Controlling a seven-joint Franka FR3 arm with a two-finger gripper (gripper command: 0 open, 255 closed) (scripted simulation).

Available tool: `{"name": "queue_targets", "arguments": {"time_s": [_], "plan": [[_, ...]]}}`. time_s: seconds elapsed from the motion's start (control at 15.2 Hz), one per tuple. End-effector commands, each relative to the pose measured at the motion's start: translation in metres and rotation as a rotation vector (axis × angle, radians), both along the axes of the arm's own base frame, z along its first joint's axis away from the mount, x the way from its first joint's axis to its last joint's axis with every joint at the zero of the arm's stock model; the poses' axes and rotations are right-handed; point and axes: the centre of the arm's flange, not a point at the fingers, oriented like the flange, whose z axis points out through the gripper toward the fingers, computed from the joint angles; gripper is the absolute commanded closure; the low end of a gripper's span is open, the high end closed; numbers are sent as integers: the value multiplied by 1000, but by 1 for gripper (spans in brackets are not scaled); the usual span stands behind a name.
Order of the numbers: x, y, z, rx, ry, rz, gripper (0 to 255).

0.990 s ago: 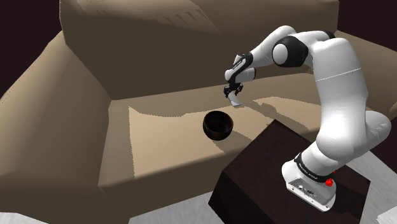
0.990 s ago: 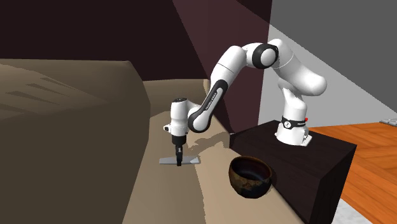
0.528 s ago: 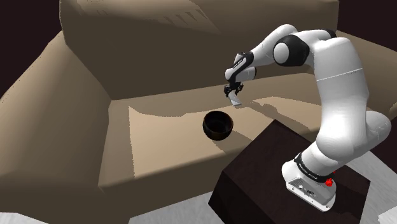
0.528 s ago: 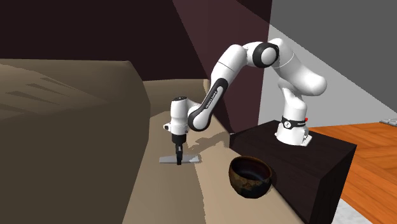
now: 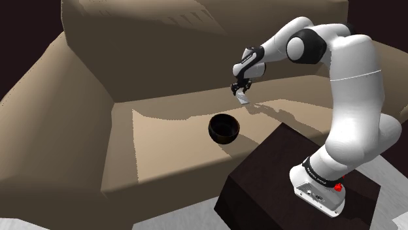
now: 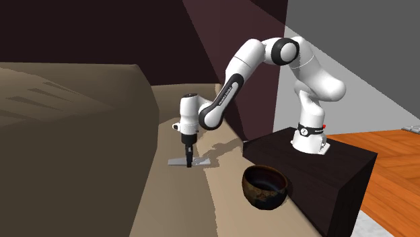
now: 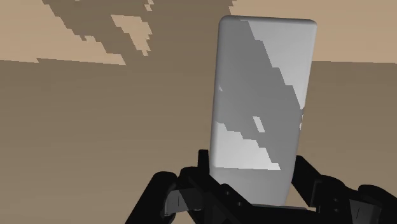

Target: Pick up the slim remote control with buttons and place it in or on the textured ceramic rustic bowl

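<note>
Dim overall, with hard light: the arm casts a crisp shadow on the sofa seat beside the gripper. Blocky, stair-stepped shadows mottle the grey remote it clasps.

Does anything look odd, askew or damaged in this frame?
Nothing spilled or damaged. The remote, clasped near its middle by the tool, is a plain grey slab with no buttons showing. The dark bowl stands upright on the sofa seat.
</note>
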Motion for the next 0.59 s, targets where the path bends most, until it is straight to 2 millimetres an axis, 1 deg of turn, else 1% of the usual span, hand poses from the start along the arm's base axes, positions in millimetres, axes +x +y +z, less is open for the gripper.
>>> {"name": "queue_targets", "arguments": {"time_s": [0.0, 0.53], "plan": [[0, 0, 10, 0, 0, 0, 255], [0, 0, 53, 0, 0, 0, 255]]}}
